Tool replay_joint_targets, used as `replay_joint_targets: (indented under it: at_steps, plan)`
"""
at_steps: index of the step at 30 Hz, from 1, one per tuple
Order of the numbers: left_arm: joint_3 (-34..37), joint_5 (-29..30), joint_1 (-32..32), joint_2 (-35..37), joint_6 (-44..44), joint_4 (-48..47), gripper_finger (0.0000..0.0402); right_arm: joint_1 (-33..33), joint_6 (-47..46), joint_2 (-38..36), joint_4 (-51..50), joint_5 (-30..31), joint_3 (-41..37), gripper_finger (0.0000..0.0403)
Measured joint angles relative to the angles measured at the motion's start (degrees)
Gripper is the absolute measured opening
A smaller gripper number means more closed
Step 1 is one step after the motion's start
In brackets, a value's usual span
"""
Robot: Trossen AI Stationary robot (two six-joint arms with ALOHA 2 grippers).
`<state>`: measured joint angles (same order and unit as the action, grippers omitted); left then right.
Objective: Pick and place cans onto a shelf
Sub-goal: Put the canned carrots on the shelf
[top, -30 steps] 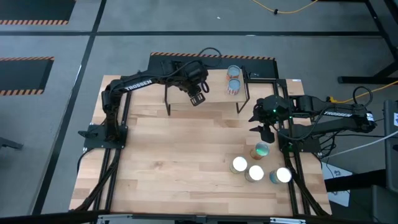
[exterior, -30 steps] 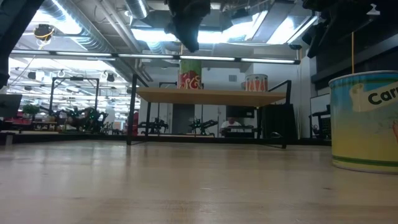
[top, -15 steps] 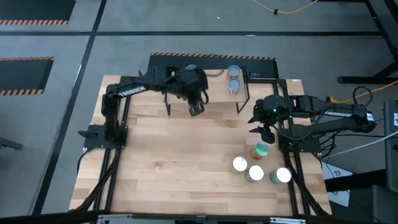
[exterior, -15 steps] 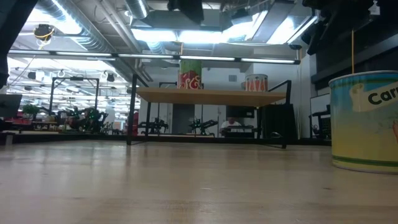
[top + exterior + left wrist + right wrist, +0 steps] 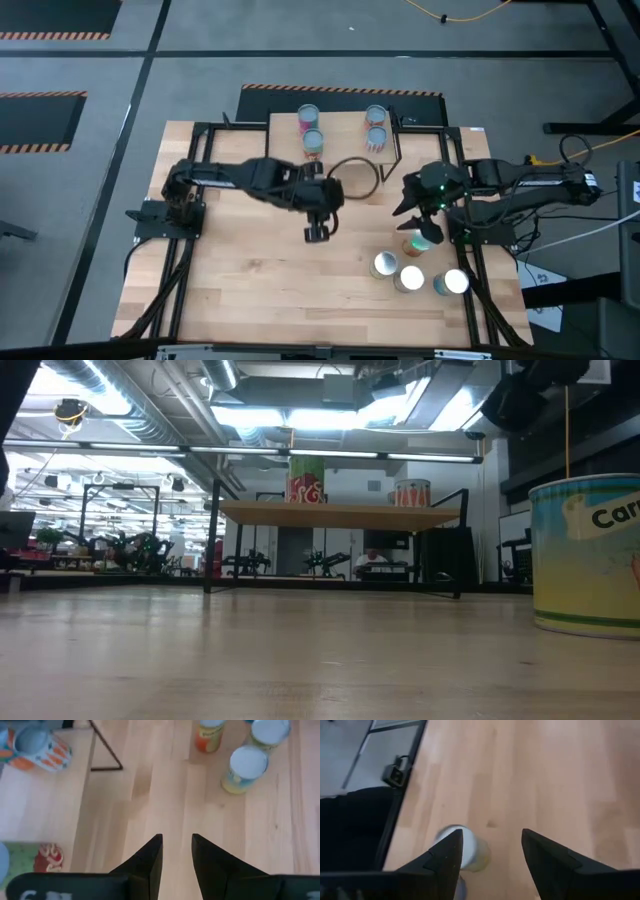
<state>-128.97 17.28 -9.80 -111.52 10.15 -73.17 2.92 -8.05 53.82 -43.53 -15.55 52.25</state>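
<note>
My left gripper (image 5: pixel 317 232) has pulled off the shelf (image 5: pixel 340 137) toward the table's middle, jaws narrow and empty, leaving four cans (image 5: pixel 311 142) up there. My right gripper (image 5: pixel 424 222), jaws wide, hovers over the next can (image 5: pixel 414 243).

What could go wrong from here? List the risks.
1. The four cans on the table stand bunched together. With the right gripper hanging open over the nearest can, its fingers might knock a neighbour on the way down.
2. Four cans already stand on the shelf, in pairs and. Another set down carelessly could topple one.
3. The left gripper is heading toward the table's middle, so the arms might collide.
</note>
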Motion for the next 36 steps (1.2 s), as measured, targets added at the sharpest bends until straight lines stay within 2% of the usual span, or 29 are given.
replay_joint_targets:
  at_steps: [7,13,28,36]
  plan:
    - [0.0,1.8,-3.1,-1.4,0.0,1.3,0.0096,8.2,-0.9,6.1,5.0,1.0,0.0,0.0208]
    - [0.0,1.8,-3.9,-1.7,0.0,1.5,0.0096,12.2,-0.8,12.0,5.1,4.0,0.0,0.0208]
    - [0.0,1.8,-3.8,-1.8,0.0,1.9,0.0096,13.9,-0.5,23.3,5.2,4.2,0.0,0.0208]
    - [0.0,1.7,-3.8,-1.8,0.0,1.9,0.0096,13.8,-0.5,26.1,5.1,9.1,0.0,0.0208]
